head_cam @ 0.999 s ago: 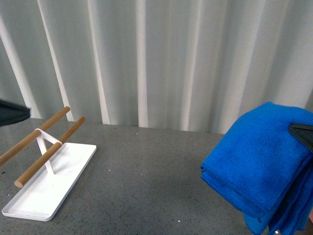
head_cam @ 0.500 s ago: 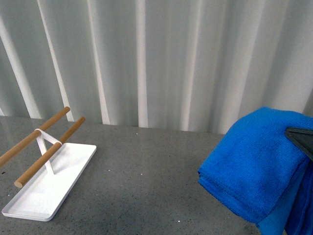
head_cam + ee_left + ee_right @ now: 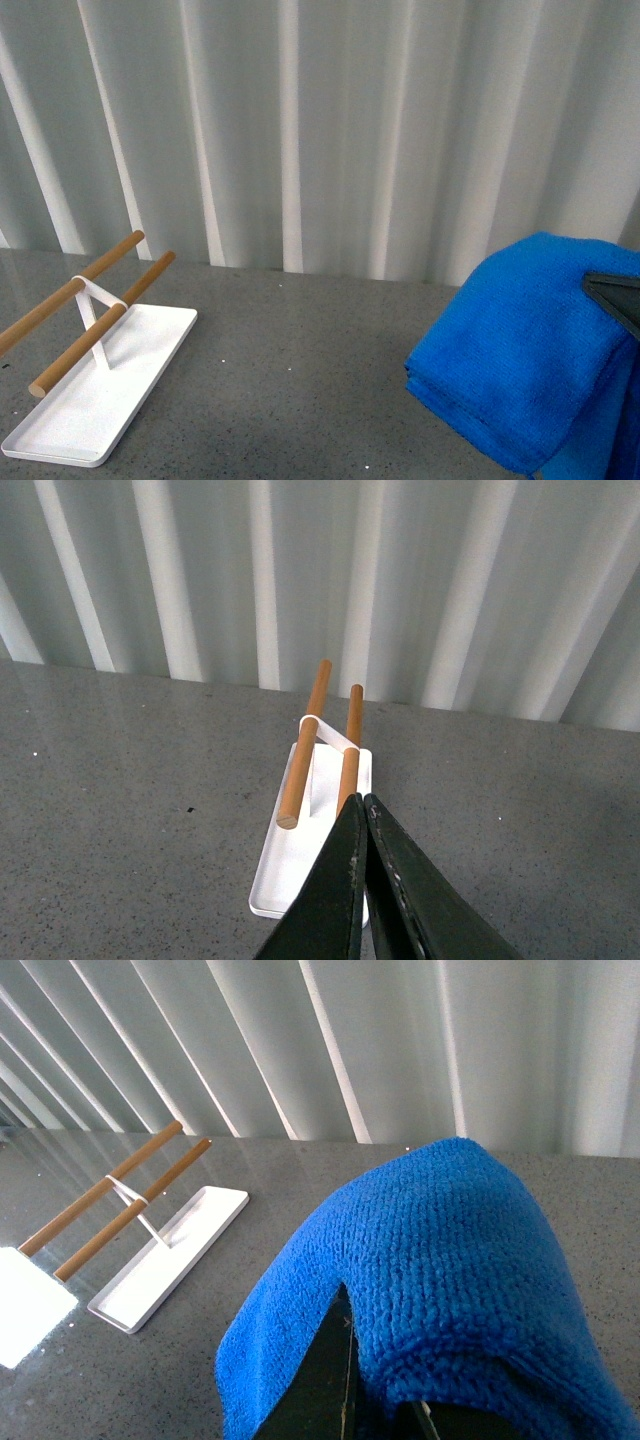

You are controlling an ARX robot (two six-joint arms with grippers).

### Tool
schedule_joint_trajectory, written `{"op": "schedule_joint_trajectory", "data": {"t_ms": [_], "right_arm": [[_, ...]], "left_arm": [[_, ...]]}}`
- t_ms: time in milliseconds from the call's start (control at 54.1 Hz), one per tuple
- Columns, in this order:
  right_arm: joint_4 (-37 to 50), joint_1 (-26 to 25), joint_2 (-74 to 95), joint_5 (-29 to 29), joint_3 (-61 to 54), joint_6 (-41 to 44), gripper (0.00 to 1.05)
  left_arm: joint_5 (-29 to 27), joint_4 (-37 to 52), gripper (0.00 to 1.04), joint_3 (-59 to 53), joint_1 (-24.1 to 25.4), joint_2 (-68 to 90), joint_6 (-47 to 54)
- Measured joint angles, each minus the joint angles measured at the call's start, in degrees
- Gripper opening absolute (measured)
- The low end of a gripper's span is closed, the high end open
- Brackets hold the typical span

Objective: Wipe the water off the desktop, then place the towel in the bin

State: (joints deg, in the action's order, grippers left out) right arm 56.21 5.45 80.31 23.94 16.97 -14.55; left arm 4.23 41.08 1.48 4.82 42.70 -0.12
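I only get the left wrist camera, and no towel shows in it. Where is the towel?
Observer: The towel is draped over the right gripper, at the front view's right edge.
Operator: Is it gripped, or just lying there?
Observer: In the right wrist view the jaws look shut on a fold, though the cloth hides their tips.
Operator: Is it close to the tray?
Observer: No. The front view shows a wide stretch of bare desktop between the white tray and the towel.
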Motion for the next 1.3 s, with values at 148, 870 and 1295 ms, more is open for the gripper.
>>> {"op": "schedule_joint_trajectory", "data": {"t_ms": [148,870,1295], "right_arm": [[0.1,0.7,0.3,-0.6,0.0,0.2,0.03],[-0.4,1.8,-0.3,0.1,0.0,0.2,0.03],[-1.2,1.9,-0.9,-0.3,-0.2,0.4,0.03]], "left_arm": [[-4.0,-5.5,0.04,0.0,-4.4,-6.3,0.0],[-4.2,-25.3,0.04,-0.1,-4.8,-27.1,0.0],[-4.2,-40.7,0.04,-0.1,-4.8,-42.3,0.0]]}}
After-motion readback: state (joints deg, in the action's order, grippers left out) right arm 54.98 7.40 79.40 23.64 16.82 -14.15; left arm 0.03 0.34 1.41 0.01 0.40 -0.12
